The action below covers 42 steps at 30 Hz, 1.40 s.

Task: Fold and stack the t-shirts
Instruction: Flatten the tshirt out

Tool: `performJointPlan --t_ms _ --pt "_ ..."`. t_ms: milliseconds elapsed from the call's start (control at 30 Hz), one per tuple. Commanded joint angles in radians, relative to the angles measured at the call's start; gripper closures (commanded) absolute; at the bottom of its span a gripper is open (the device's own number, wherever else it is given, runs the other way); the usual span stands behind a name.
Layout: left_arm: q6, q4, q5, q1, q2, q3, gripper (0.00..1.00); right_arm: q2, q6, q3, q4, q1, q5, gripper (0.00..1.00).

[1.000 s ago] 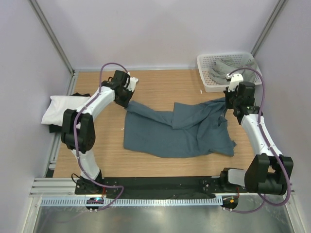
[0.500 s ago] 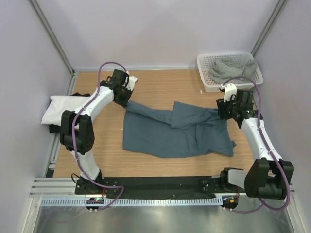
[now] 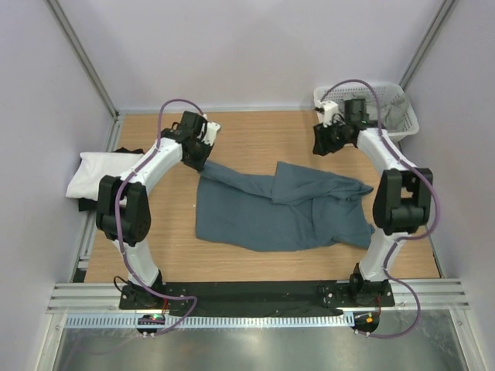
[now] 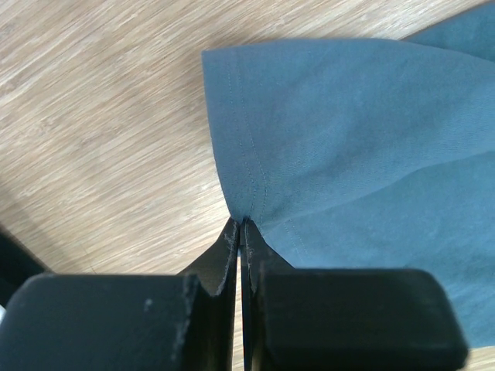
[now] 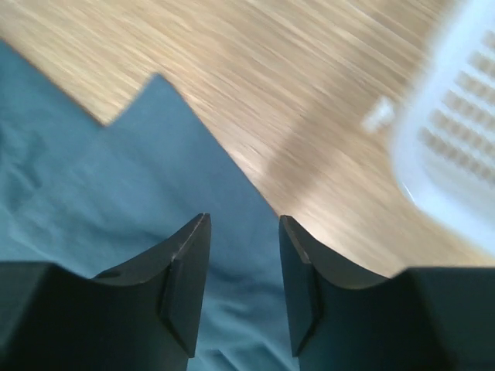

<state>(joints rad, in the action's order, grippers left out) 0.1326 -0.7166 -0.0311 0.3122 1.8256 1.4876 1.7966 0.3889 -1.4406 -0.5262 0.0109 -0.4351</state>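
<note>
The slate-blue t-shirt lies spread and partly folded over itself in the middle of the table. My left gripper is shut on its far left corner; in the left wrist view the shut fingertips pinch the hem of the shirt. My right gripper is open and empty, above the table beside the basket; its wrist view shows the spread jaws over the shirt's edge. A folded white t-shirt lies at the left edge on a black one. The grey-green shirt is mostly hidden in the basket.
The white mesh basket stands at the back right corner, and its wall shows blurred in the right wrist view. The right arm arches over it. Bare wood shows at the back between the two grippers.
The right arm has swung from the shirt's right edge to the back, beside the basket. The shirt's right part now lies on the table. The left gripper has not moved.
</note>
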Motion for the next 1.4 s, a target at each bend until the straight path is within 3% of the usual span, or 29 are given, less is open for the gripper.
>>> performJointPlan --t_ms 0,267,567,1367 --pt "-0.016 0.003 -0.015 0.004 -0.015 -0.009 1.00 0.117 0.045 -0.215 -0.135 0.099 -0.083 0.55" --pt "-0.008 0.006 0.010 0.005 -0.009 -0.012 1.00 0.340 0.129 -0.408 -0.159 0.230 -0.036 0.60" --pt "-0.007 0.008 0.020 0.004 0.015 -0.010 1.00 0.494 0.174 -0.535 -0.222 0.251 0.012 0.62" --pt "-0.011 0.000 0.019 0.005 0.057 0.017 1.00 0.566 0.174 -0.546 -0.205 0.287 0.006 0.62"
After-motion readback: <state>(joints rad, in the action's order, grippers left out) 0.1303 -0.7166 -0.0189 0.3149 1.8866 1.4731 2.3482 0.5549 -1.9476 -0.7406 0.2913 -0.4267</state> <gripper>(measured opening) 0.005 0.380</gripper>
